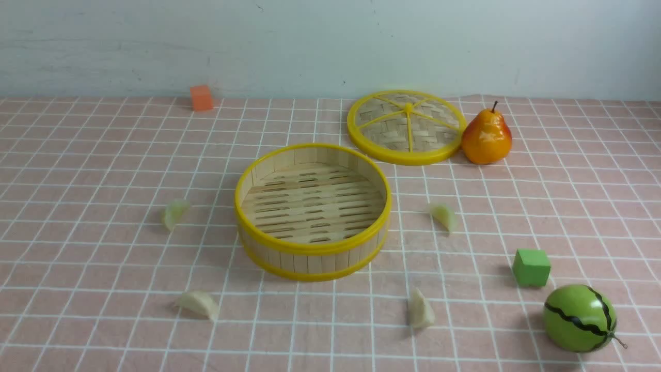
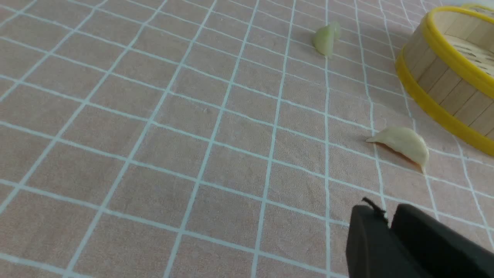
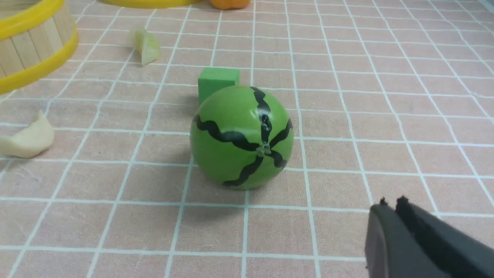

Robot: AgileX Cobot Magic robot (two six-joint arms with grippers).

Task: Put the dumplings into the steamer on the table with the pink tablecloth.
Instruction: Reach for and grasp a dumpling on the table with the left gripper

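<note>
The empty steamer [image 1: 312, 248] sits in the middle of the pink tablecloth [image 1: 103, 155]. Four dumplings lie on the cloth around it (none touches it): a green dumpling [image 1: 174, 213] on its left, a second green dumpling [image 1: 444, 216] on its right, a cream dumpling [image 1: 199, 304] at the front left and a second cream dumpling [image 1: 421, 310] at the front right. The left gripper [image 2: 388, 220] hangs over the cloth near the front-left one, black fingers pressed together, holding nothing. The right gripper [image 3: 393, 204] is squeezed closed too, empty, near the toy watermelon [image 3: 241, 137].
</note>
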